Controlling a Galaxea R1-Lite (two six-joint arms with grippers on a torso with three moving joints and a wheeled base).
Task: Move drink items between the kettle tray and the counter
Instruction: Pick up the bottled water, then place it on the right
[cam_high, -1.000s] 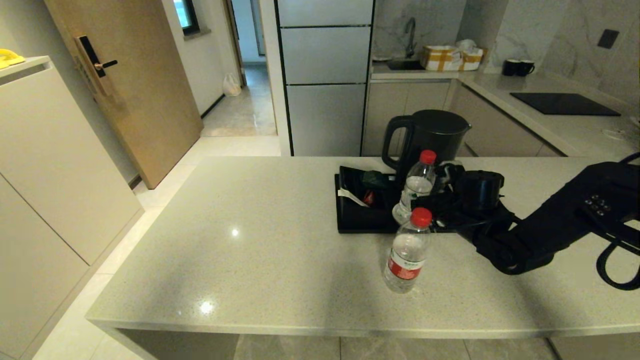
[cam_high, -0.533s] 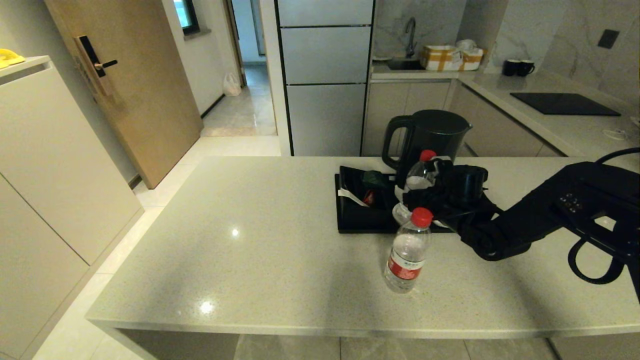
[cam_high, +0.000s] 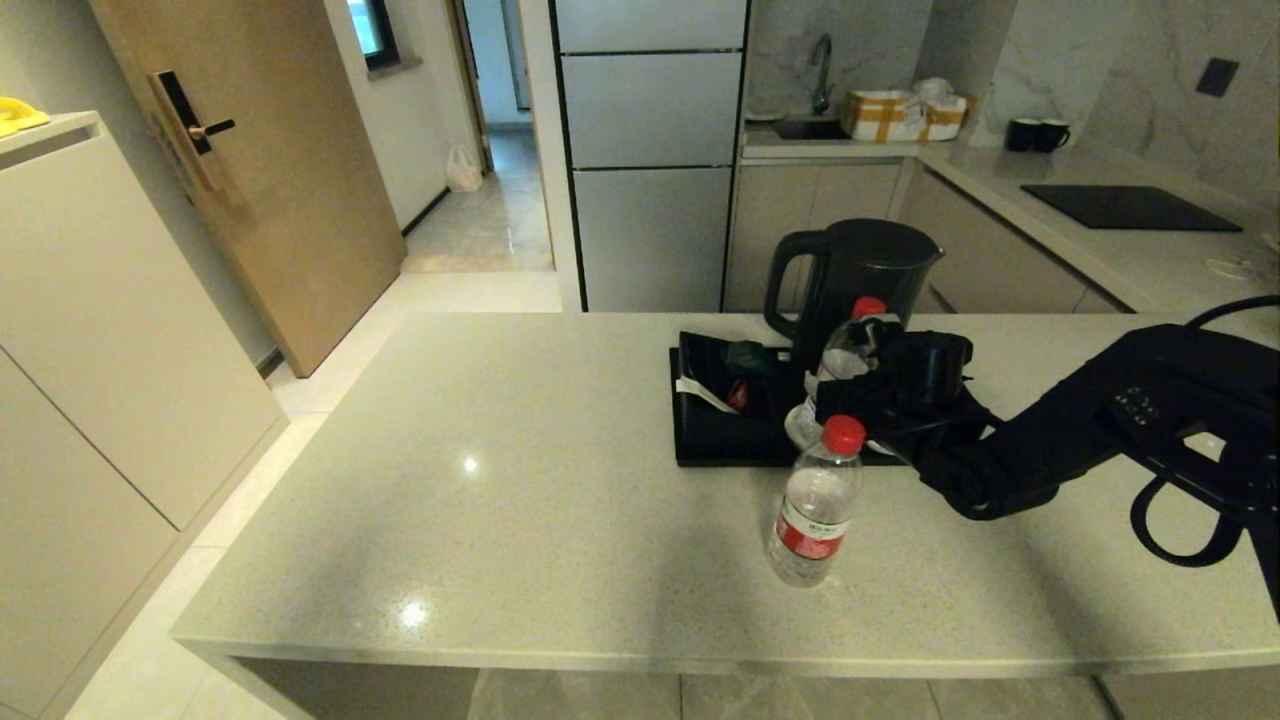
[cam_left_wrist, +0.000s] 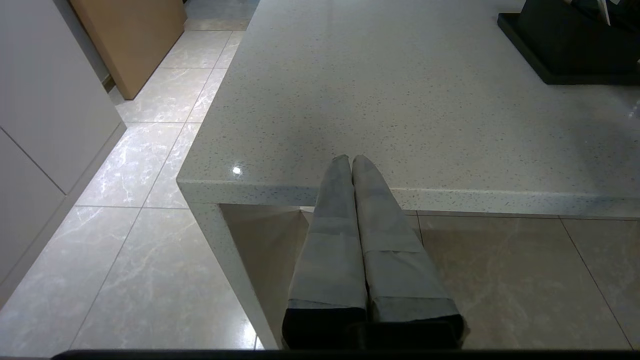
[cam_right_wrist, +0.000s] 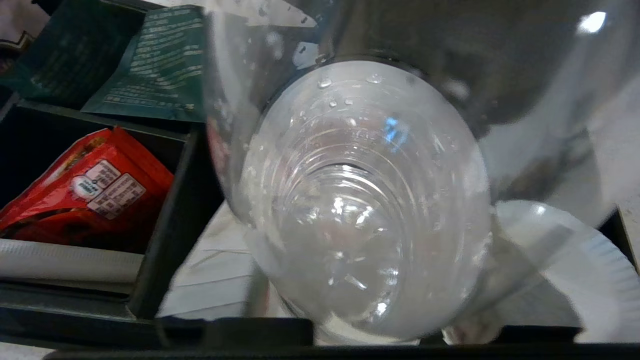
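Head view: the right gripper (cam_high: 850, 375) is at the far bottle (cam_high: 838, 372), which stands on the tray (cam_high: 700, 450) in front of the kettle (cam_high: 860, 270) and leans toward the arm. The jaws appear to be around the bottle's middle; whether they pinch it firmly cannot be told from here. The near bottle (cam_high: 815, 505) stands upright on the counter (cam_high: 500, 520), just in front of the tray's near rim and close under the gripper. Risk: a lift or pull-back on a low path could knock the near bottle over, and it would likely roll on the glossy stone. Risk: a tilted bottle held off-centre could swing against the kettle.

Left wrist view: the left gripper (cam_left_wrist: 352, 165) is parked at the counter's near edge (cam_left_wrist: 400, 197), jaws pressed together, holding nothing. No hazard judged from this arm.

Right wrist view: the far bottle (cam_right_wrist: 360, 210) fills the frame, clear and beaded with droplets. Both fingers show, but contact cannot be confirmed. A white coaster (cam_right_wrist: 565, 265) lies beneath and beside it; red packets (cam_right_wrist: 85, 190) and a green packet (cam_right_wrist: 150, 65) sit in adjoining compartments. Risk: a wet, thin-walled bottle may slip or buckle under a partial squeeze. Risk: a dragged base could shift the coaster or catch the compartment wall.
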